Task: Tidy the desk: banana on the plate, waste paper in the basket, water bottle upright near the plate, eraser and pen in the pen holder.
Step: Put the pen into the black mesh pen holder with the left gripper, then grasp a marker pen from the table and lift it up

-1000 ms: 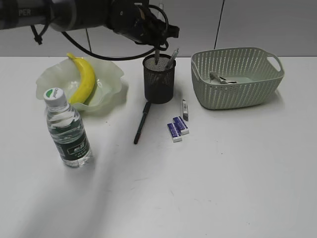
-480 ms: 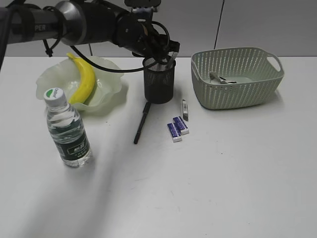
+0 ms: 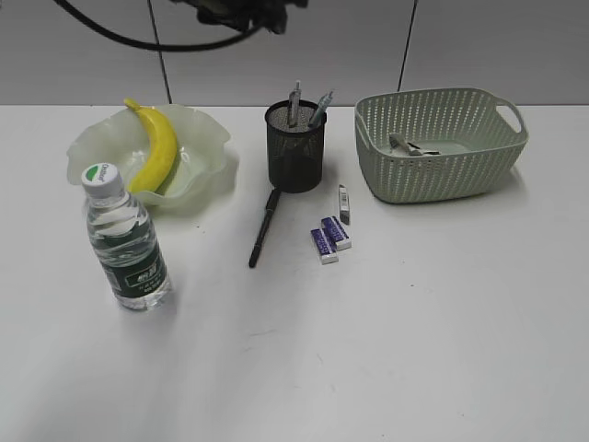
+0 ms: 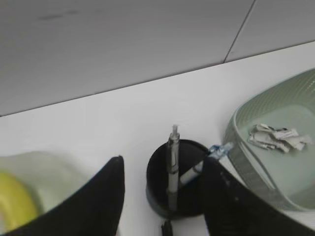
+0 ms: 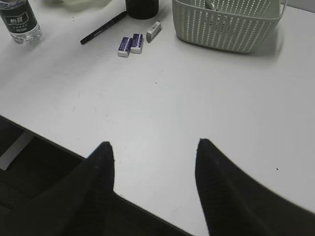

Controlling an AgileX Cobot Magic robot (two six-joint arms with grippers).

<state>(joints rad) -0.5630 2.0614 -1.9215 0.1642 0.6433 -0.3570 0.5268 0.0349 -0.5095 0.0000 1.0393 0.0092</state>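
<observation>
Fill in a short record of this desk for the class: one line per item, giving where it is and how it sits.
banana: lying in the plate
water bottle: upright, in front of the plate
pen holder: upright, two pens inside
black pen: flat on the desk, beside the holder
erasers: three on the desk, none in the holder
waste paper: in the basket
left gripper: open, above the holder
right gripper: open, empty
</observation>
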